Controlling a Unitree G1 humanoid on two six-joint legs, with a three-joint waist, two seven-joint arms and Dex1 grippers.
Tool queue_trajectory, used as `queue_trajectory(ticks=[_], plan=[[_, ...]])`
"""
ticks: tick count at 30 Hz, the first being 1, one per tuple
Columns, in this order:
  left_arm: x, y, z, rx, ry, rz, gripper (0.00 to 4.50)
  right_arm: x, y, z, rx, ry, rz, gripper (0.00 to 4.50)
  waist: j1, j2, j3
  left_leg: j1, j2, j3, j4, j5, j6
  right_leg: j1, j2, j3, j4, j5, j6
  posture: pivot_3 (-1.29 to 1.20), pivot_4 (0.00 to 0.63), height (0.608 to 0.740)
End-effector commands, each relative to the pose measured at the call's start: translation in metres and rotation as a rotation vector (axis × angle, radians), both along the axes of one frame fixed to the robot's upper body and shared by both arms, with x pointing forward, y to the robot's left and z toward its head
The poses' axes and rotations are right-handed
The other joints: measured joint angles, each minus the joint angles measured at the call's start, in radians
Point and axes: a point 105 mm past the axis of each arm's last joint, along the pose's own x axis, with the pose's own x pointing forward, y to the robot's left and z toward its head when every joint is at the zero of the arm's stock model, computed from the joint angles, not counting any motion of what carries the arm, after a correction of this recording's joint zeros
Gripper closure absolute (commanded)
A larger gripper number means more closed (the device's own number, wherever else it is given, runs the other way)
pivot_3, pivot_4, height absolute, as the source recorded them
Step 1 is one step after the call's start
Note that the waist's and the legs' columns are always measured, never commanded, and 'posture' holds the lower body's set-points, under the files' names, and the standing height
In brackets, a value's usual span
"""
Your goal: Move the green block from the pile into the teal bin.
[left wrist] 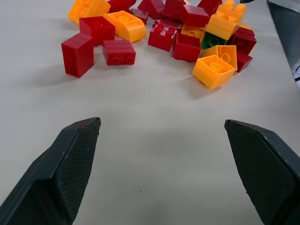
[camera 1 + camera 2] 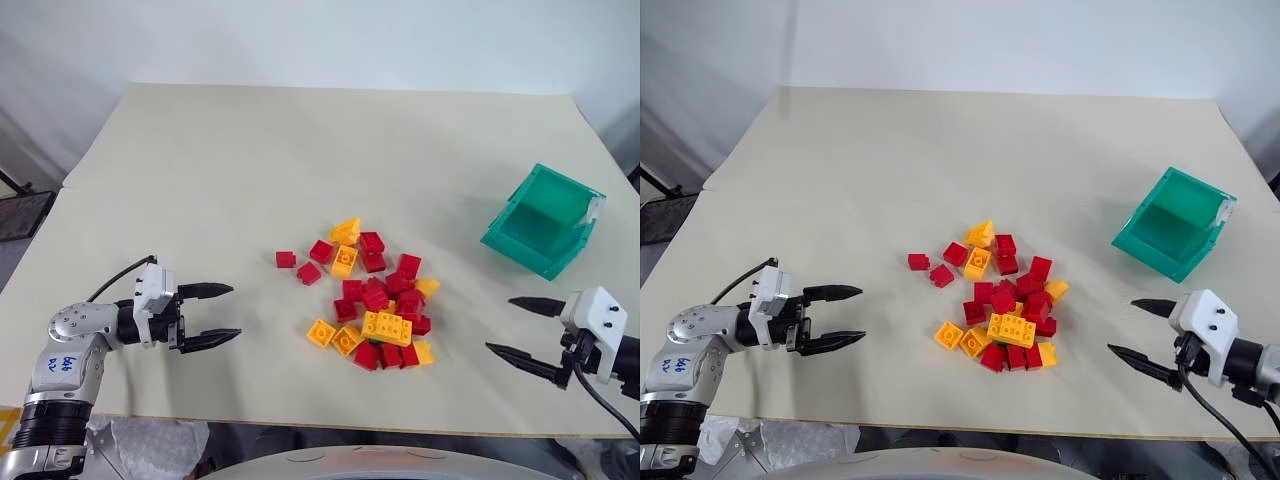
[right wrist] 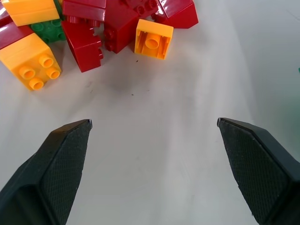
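Cream table fills the scene, its near edge running just below both arms. Teal bin sits at the right, toward the far side, well apart from the bricks; a white label is fixed at its right rim, its text too small to read. The pile of red and yellow studded bricks lies near the table's middle, between the two arms. Left gripper hovers at the near left, fingers spread wide with nothing between them, pointing right toward the pile. Blue handwriting on the left arm's grey housing is not legible. Right gripper hovers at the near right, below the bin, fingers likewise apart and empty, pointing left toward the pile. Green block lies in the near part of the pile, mostly buried: red bricks beside it, a yellow brick overlapping it.
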Motion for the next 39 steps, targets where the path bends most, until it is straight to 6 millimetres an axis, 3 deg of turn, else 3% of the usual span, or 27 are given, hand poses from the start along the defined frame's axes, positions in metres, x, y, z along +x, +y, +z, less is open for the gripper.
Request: queue_trajectory(ticks=[1, 5, 11, 12, 14, 20, 25, 28, 33, 39], plan=[[-0.003, -0.002, 0.004, -0.009, -0.012, -0.026, 0.0, 0.001, 0.004, 0.015, 0.016, -0.056, 0.005, 0.01, 0.0, 0.0, 0.0, 0.0, 0.0, 0.0, 0.0, 0.0, 0.0, 0.0, 0.0, 0.0, 0.0, 0.0, 0.0, 0.0, 0.15, 0.74], [0.003, -0.004, 0.008, -0.023, -0.032, 0.007, 0.0, 0.006, 0.014, 0.024, 0.06, -0.075, -0.018, 0.01, 0.0, 0.0, 0.0, 0.0, 0.0, 0.001, 0.0, 0.0, 0.0, 0.0, 0.0, 0.001, 0.001, 0.0, 0.0, 0.0, 0.15, 0.74], [0.013, -0.006, 0.013, -0.027, -0.007, 0.059, 0.0, -0.003, 0.058, 0.036, 0.13, -0.048, 0.041, 0.01, 0.001, 0.0, 0.0, 0.0, 0.0, 0.0, 0.001, 0.0, 0.0, 0.0, 0.0, 0.001, 0.001, 0.0, 0.0, 0.0, 0.15, 0.74], [0.014, -0.007, 0.013, -0.028, 0.0, 0.062, 0.0, -0.006, 0.07, 0.041, 0.165, -0.055, 0.064, 0.19, 0.001, 0.0, 0.0, 0.0, 0.0, 0.0, 0.001, 0.0, 0.0, 0.0, 0.0, 0.001, 0.001, 0.0, 0.0, 0.0, 0.15, 0.74], [0.014, -0.012, 0.015, -0.045, 0.006, 0.033, 0.0, -0.011, 0.087, 0.047, 0.204, -0.053, 0.093, 0.61, 0.001, 0.0, 0.0, 0.0, 0.0, 0.0, 0.001, 0.0, 0.0, 0.0, 0.0, 0.001, 0.001, 0.0, 0.0, 0.0, 0.15, 0.74], [0.01, -0.025, 0.019, -0.086, -0.01, -0.084, 0.0, -0.024, 0.125, 0.044, 0.215, 0.011, 0.201, 2.64, 0.001, -0.001, -0.001, 0.0, 0.0, 0.0, 0.001, 0.0, 0.0, 0.0, 0.0, 0.002, 0.001, 0.0, 0.0, 0.0, 0.15, 0.74], [0.014, -0.032, 0.019, -0.087, -0.038, -0.103, 0.0, -0.04, 0.146, 0.023, 0.124, 0.141, 0.334, 4.39, 0.001, -0.002, -0.001, 0.0, 0.0, 0.0, 0.002, 0.0, 0.0, 0.0, 0.0, 0.001, 0.002, 0.0, 0.0, 0.0, 0.15, 0.74], [0.011, -0.039, 0.017, -0.084, -0.034, -0.144, 0.0, -0.043, 0.157, 0.008, 0.083, 0.198, 0.408, 4.48, -0.001, -0.003, -0.001, 0.0, 0.0, 0.001, 0.002, 0.0, 0.0, 0.0, 0.001, 0.001, 0.002, 0.0, 0.0, 0.0, 0.15, 0.74], [0.008, -0.048, 0.015, -0.084, -0.022, -0.177, 0.0, -0.029, 0.168, -0.005, 0.101, 0.186, 0.432, 4.48, -0.003, -0.003, -0.002, 0.0, 0.0, 0.001, 0.004, 0.0, 0.0, 0.0, 0.001, 0.002, 0.002, 0.0, 0.0, 0.0, 0.15, 0.74], [0.008, -0.056, 0.018, -0.103, -0.034, -0.191, 0.0, 0.019, 0.157, -0.019, 0.081, 0.087, 0.291, 4.48, -0.003, -0.004, -0.002, -0.001, 0.0, 0.001, 0.012, -0.002, 0.002, 0.0, 0.001, 0.002, 0.007, 0.0, 0.0, 0.0, 0.15, 0.74]])
